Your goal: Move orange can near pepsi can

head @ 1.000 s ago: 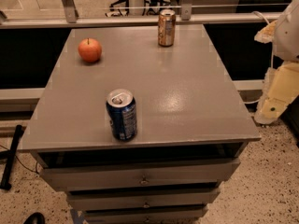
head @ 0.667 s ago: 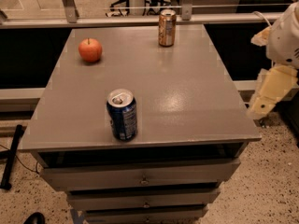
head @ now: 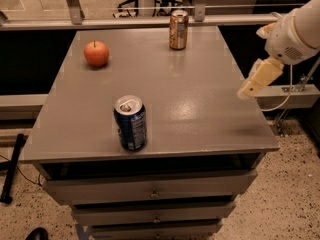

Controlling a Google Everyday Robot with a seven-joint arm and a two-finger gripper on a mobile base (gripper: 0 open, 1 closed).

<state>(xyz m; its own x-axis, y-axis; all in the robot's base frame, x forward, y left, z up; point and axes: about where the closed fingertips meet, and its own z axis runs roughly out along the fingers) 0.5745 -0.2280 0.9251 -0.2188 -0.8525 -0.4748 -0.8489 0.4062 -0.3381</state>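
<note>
The orange can (head: 178, 30) stands upright at the far edge of the grey table (head: 200, 114), right of centre. The pepsi can (head: 131, 124) stands upright near the front edge, left of centre, with its opened silver top showing. My gripper (head: 249, 90) hangs at the end of the white arm (head: 295, 34) over the table's right edge, about level with the table's middle. It is well to the right of both cans, touches neither, and holds nothing that I can see.
A round orange-red apple (head: 96, 53) sits at the far left of the table. Drawers (head: 150, 191) run below the front edge. A rail (head: 125, 20) runs behind the table. A ledge (head: 295, 96) stands to the right.
My arm and gripper have moved down and leftward, from beside the table's right side to over its right edge. The cans and the apple have not moved.
</note>
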